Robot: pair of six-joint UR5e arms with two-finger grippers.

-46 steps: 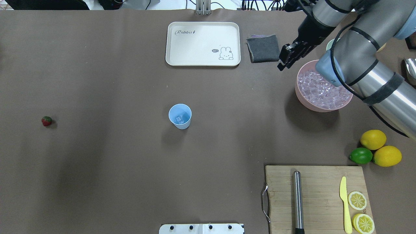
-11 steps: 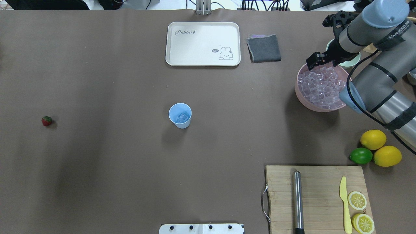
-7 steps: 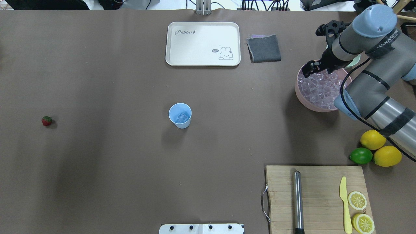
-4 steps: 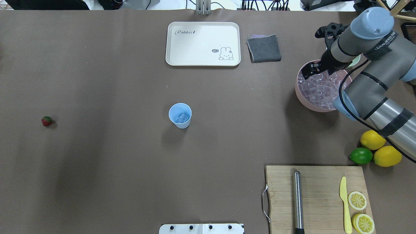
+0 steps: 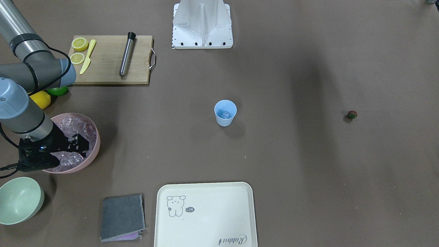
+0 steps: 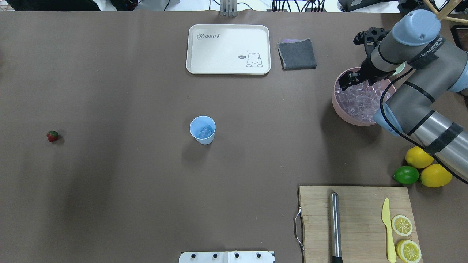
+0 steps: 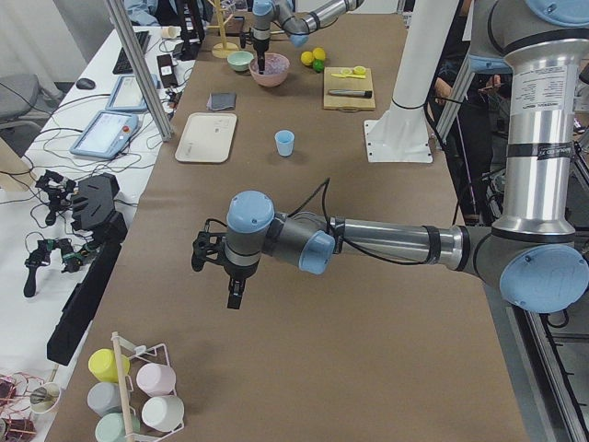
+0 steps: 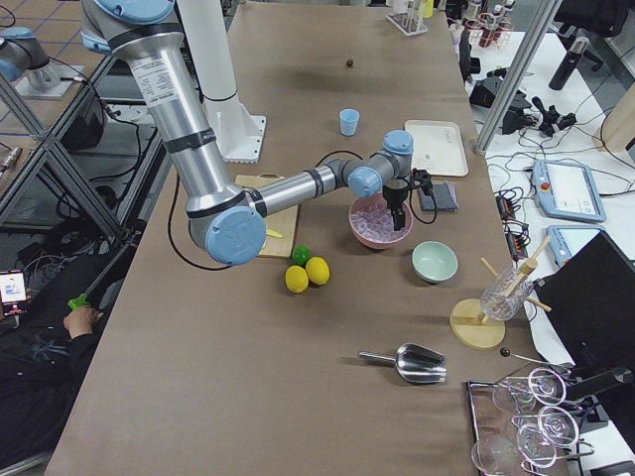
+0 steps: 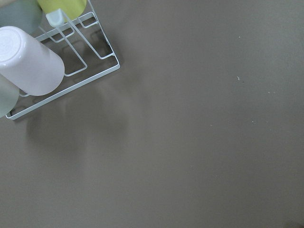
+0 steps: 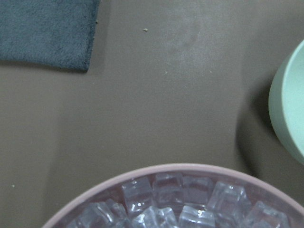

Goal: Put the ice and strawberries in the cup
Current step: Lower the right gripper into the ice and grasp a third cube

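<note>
The light blue cup (image 6: 202, 130) stands mid-table with a few clear ice cubes (image 6: 205, 132) inside; it also shows in the front view (image 5: 225, 113). A pink bowl (image 6: 334, 100) at the right is full of ice (image 6: 360, 104). My right gripper (image 6: 344, 80) is open, tips down among the cubes at the bowl's far left side (image 5: 81, 144). The right wrist view shows the bowl's rim (image 10: 166, 168) and ice (image 10: 166, 199), no fingers. The strawberry (image 6: 52, 136) lies alone far left. My left gripper (image 7: 235, 293) shows only in the left side view, over bare table; I cannot tell its state.
A pale green bowl (image 5: 19, 199) sits behind the pink bowl. A grey cloth (image 6: 296, 54) and a white tray (image 6: 228, 49) lie at the far edge. Two lemons and a lime (image 6: 406, 175) and a cutting board (image 6: 354, 204) with rod, knife and lemon slices are near right. A cup rack (image 9: 71, 57) is under the left wrist.
My right gripper has moved from beside the grey cloth right and down into the pink bowl's ice. The cup and the strawberry have not moved.
</note>
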